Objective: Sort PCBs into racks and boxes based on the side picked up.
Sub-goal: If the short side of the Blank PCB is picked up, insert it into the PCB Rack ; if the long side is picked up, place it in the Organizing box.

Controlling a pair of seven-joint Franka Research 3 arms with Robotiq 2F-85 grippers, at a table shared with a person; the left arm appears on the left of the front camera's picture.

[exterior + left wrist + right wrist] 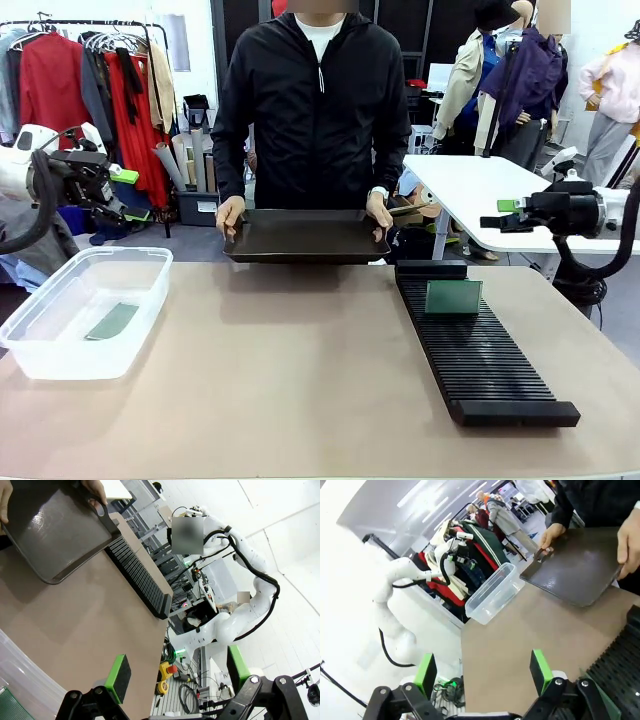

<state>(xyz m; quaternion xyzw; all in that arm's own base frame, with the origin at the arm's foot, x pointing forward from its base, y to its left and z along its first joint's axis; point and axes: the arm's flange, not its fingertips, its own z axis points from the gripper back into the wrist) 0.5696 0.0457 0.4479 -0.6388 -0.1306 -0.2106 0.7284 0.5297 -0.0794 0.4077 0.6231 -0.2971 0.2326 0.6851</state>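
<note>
Both arms are pulled back off the counter [300,380] right now. The left gripper [175,677] has its fingers spread wide with nothing between them, and the clear box [85,310] sits just below and in front of it, with one PCB [112,321] lying flat on its floor. From the left wrist you can catch a green corner of that board at the bottom edge, right under the gripper. The right gripper [482,672] is spread apart too, holding nothing. The long black rack [480,350] lies below it and toward the middle of the counter, and a second PCB [453,297] stands upright in one of the slots near the rack's far end. In the right wrist view there's a green sliver by the gripper's base that's probably that same board, hard to say though. Across from both grippers a person holds a shallow black tray [305,238] with a hand [230,213] on each side, its front edge over the far edge of the counter.
</note>
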